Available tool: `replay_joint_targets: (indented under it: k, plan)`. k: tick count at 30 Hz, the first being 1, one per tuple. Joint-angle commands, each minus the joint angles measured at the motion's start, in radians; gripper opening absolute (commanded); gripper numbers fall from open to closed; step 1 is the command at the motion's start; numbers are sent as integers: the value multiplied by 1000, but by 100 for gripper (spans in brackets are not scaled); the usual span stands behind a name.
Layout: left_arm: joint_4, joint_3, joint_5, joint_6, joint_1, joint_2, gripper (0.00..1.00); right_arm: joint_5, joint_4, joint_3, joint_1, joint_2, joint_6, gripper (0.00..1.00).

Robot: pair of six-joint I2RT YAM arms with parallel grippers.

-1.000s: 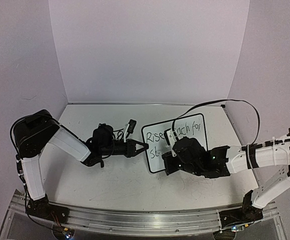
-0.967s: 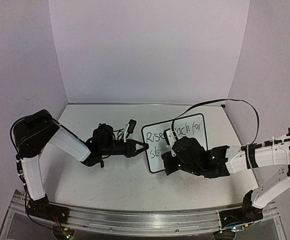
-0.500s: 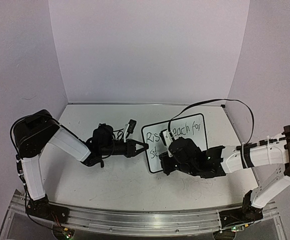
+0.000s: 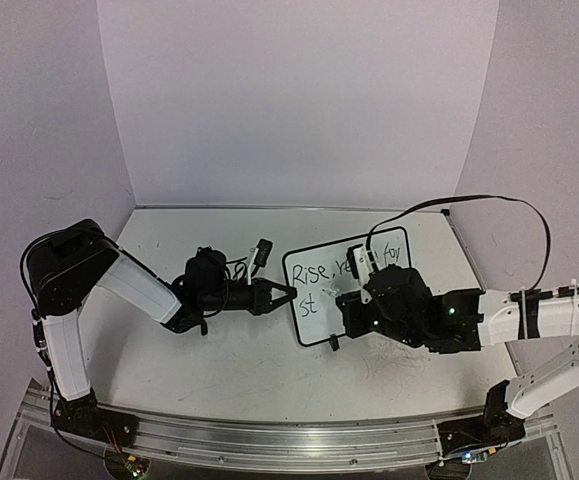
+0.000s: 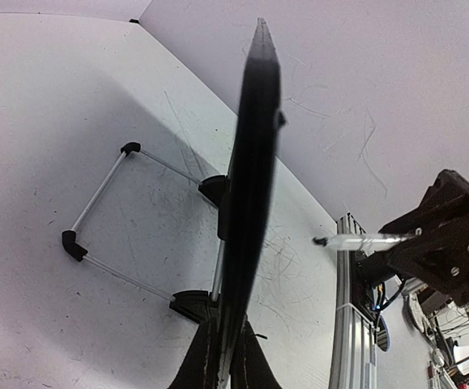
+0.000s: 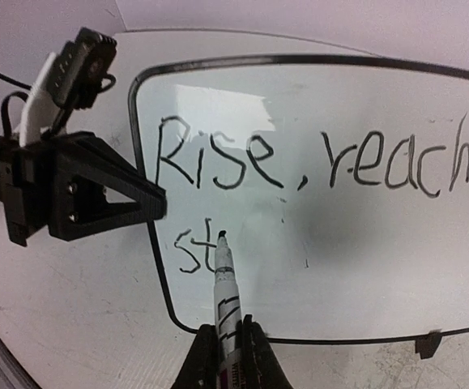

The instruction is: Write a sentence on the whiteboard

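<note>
Black-framed whiteboard [image 6: 364, 259], one, edge clamped tight by the left gripper [image 4: 291, 293], one marker [image 6: 224, 284] pinched in the right gripper [image 6: 228, 344], tip just ahead, at the sentence [image 6: 258, 162], two lines.

A robot lab booth: plain lavender walls [image 4: 299, 100], scuffed white table [image 4: 239, 355], aluminium rail [image 4: 269, 440].

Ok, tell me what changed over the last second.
The right arm swung to its right, jaws shut on the marker, uncovering more of the sentence; the marker tip now sits just after "st". The left arm, jaws clamped on the whiteboard's edge, and the whiteboard stayed put.
</note>
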Motion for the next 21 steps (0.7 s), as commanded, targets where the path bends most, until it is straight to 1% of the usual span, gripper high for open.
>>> replay_joint_targets:
  k: [1,8,15,21]
  plan:
    - [-72,24,2,-13,-4,-17,0,-35,36,-1,-14,16,-29,0]
    - [-81,20,-3,-12,-4,-17,0,-44,49,-6,-14,25,-63,0]
    - [-86,32,-5,-19,-7,-7,0,-51,59,9,-14,80,-65,0]
    - [-88,32,-13,-24,-19,-1,0,-45,83,0,-14,70,-65,0]
